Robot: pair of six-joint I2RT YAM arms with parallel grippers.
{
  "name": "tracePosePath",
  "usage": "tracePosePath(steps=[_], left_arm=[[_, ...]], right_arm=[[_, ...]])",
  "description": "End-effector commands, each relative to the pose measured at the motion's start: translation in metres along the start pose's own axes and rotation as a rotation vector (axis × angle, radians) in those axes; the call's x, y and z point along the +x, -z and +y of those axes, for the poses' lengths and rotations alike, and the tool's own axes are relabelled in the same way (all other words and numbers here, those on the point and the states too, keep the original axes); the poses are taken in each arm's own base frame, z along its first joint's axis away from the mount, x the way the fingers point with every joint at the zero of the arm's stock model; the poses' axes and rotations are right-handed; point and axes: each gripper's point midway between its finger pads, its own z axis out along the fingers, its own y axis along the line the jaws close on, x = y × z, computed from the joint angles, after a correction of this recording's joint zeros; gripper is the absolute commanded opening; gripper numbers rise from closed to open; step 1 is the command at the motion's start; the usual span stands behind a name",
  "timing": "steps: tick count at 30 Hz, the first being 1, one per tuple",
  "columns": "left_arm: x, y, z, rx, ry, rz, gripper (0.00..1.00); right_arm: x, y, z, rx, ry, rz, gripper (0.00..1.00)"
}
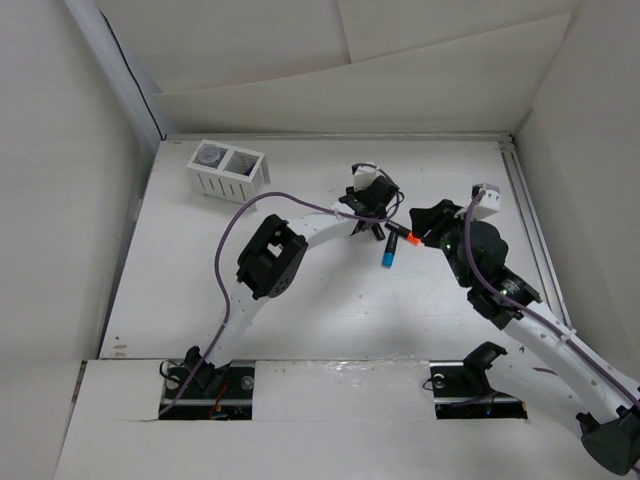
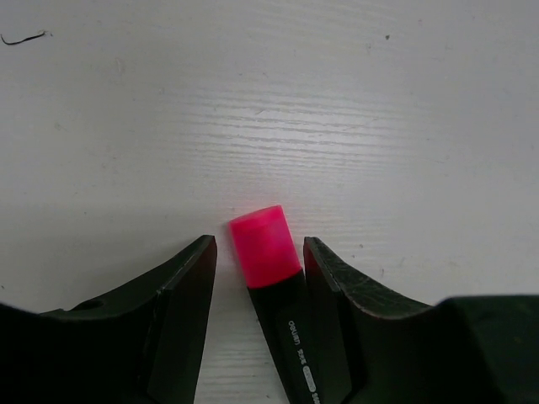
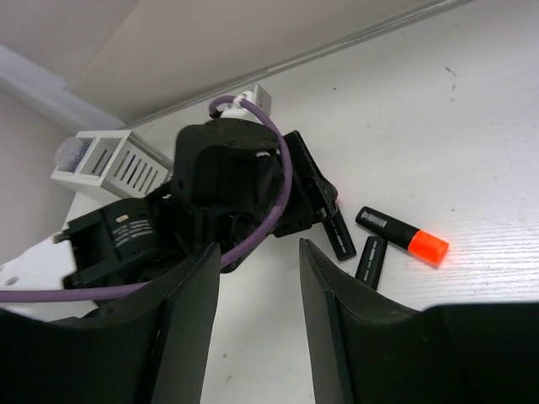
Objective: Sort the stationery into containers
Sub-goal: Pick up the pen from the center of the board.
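A black pen with a pink end (image 2: 263, 246) lies on the table between the fingers of my left gripper (image 2: 259, 242). The jaws are open; the pen rests against the right finger with a gap on the left. In the top view my left gripper (image 1: 373, 218) is at mid-table. My right gripper (image 1: 418, 222) is open and empty just to its right. An orange-ended pen (image 1: 405, 237) and a blue-ended pen (image 1: 387, 253) lie between them. The white slatted box (image 1: 215, 183) stands at the back left with a greyish round piece (image 1: 209, 155) in its left compartment.
The right wrist view shows my right gripper (image 3: 258, 248) facing the left gripper's body and purple cable (image 3: 278, 181), with the orange-ended pen (image 3: 404, 236), another black pen (image 3: 370, 261) and the box (image 3: 114, 164) beyond. White walls surround the table.
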Motion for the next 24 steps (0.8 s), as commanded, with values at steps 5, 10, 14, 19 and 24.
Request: tracePosePath(steps=[5,10,14,19,24], left_arm=[[-0.008,-0.004,-0.001,-0.033,-0.012,-0.026,0.44],[-0.004,-0.01,-0.002,-0.033,-0.012,-0.025,0.45],[-0.006,-0.01,0.001,-0.047,-0.023,-0.038,0.41],[-0.003,-0.014,0.015,-0.1,-0.072,-0.052,0.32],[-0.001,-0.016,0.025,-0.136,-0.105,-0.061,0.13]], right_arm=[[-0.014,0.006,0.01,-0.061,-0.025,-0.044,0.51],[-0.013,0.006,0.012,-0.071,-0.025,-0.038,0.55],[-0.015,0.008,0.012,-0.075,-0.019,-0.045,0.56],[-0.015,0.008,0.012,-0.075,-0.019,-0.045,0.59],[-0.015,0.008,0.012,-0.075,-0.019,-0.045,0.67]])
